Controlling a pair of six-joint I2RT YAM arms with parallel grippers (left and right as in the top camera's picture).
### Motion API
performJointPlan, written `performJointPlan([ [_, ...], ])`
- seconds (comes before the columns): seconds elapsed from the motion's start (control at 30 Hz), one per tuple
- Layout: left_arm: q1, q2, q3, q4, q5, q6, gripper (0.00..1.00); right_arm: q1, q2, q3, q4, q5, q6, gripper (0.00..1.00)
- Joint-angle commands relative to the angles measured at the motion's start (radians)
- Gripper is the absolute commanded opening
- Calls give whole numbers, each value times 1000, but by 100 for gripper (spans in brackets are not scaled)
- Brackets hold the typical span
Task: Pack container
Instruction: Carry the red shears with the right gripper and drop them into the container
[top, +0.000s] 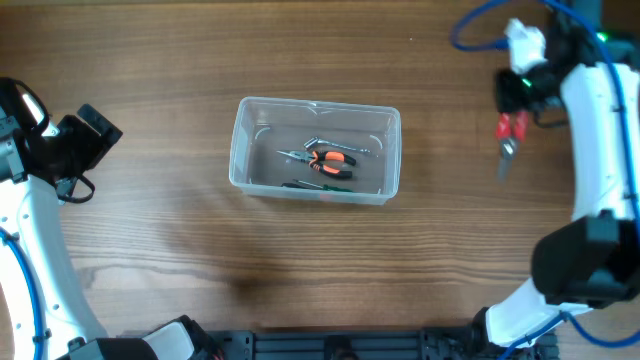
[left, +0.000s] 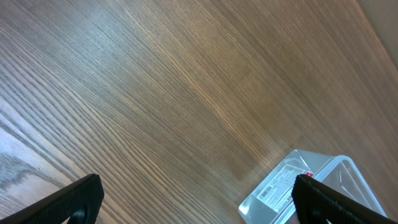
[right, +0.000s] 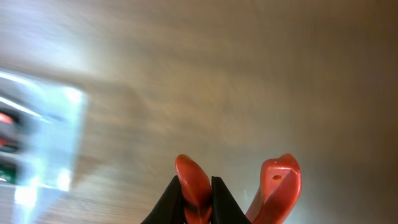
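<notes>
Noted clear, thin-rimmed, round-cornered plastic container (top: 240, 160) mid-way across grained wood table (top: 150, 60), orange-handled pliers (top: 330, 160) inside. Found right gripper (right: 198, 186) clamped on one glossy handle of red-handled pliers (top: 510, 135), well right of container. Found left gripper (left: 199, 208) spread wide, holding nothing.

count: 1 container (top: 243, 150), 1 red-handled pliers (top: 510, 135) upper right, 1 orange-handled pliers (top: 330, 160), 1 green-handled item (top: 318, 186), 2 arms.

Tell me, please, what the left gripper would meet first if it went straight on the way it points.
Probably bare table: the open left gripper points at wood, with the container off beside its line. Depth is unclear.
</notes>
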Motion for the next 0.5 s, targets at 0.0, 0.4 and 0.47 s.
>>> performJointPlan([
  [0.0, -5, -4, 6, 3, 15, -8, 100, 232, -40, 121, 3, 47, -73, 4],
  [0.4, -5, -4, 6, 2, 15, -8, 100, 625, 265, 122, 128, -81, -425, 4],
  [0.47, -5, -4, 6, 2, 15, -8, 100, 625, 341, 122, 122, -114, -420, 4],
])
